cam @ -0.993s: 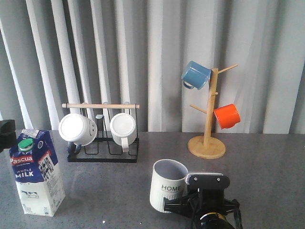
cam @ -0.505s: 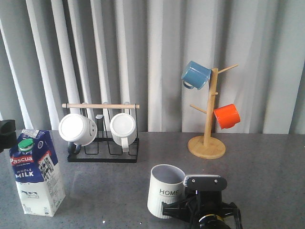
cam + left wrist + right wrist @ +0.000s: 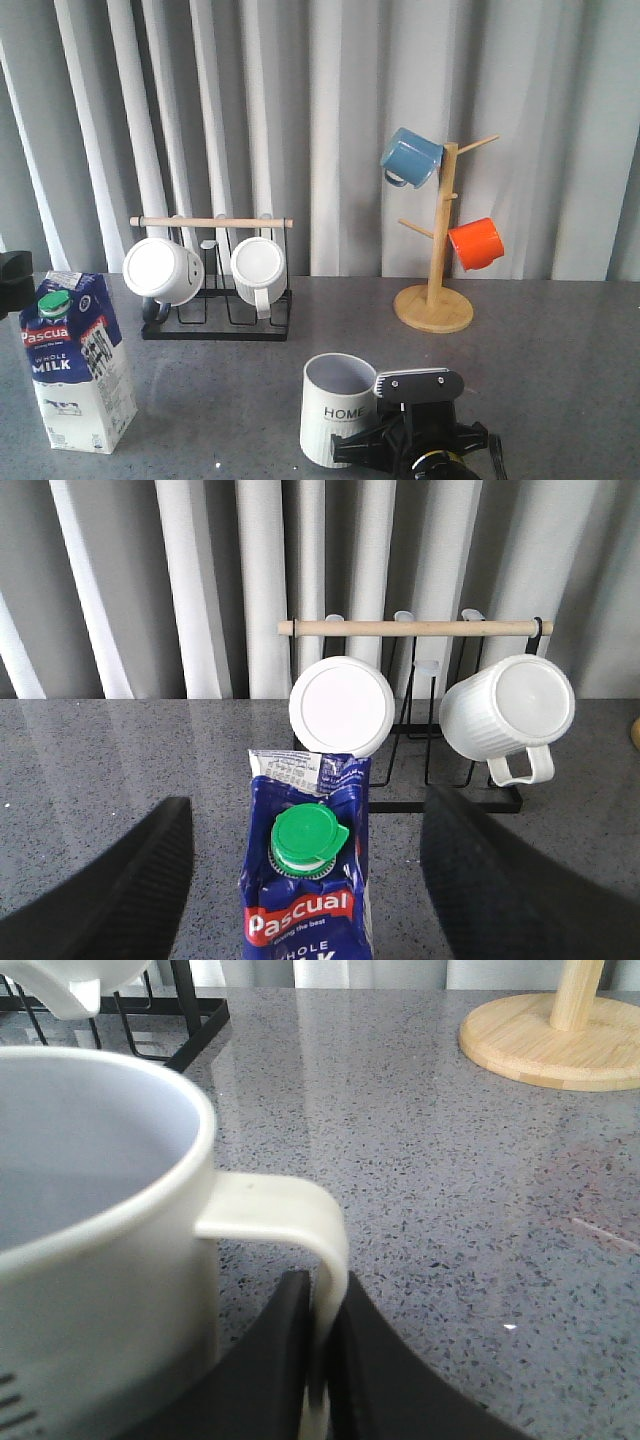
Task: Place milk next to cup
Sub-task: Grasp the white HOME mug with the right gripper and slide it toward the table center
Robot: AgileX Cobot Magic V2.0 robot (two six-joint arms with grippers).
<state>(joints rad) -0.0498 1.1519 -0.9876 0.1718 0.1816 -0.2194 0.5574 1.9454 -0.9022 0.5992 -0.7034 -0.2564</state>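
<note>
Milk [image 3: 76, 362]: upright at the far left of the table [image 3: 560, 370], green cap on, well apart from the cup; not yet moved toward it.
Left gripper [image 3: 305, 880]: fingers spread wide on either side of the carton top, touching nothing; poised for a grasp, I judge.
Rack [image 3: 217, 300]: 2 white mugs on their sides behind the carton, near the curtain.
Cup [image 3: 337, 409]: "HOME" mug upright near the front edge, centre.
Right gripper [image 3: 318, 1360]: clamped on the cup's handle, both fingers pressed against it.
Mug tree [image 3: 434, 255]: far right, 1 blue and 1 orange mug.
Progress: early; carton grasp, carry and set-down beside the cup all remain.
</note>
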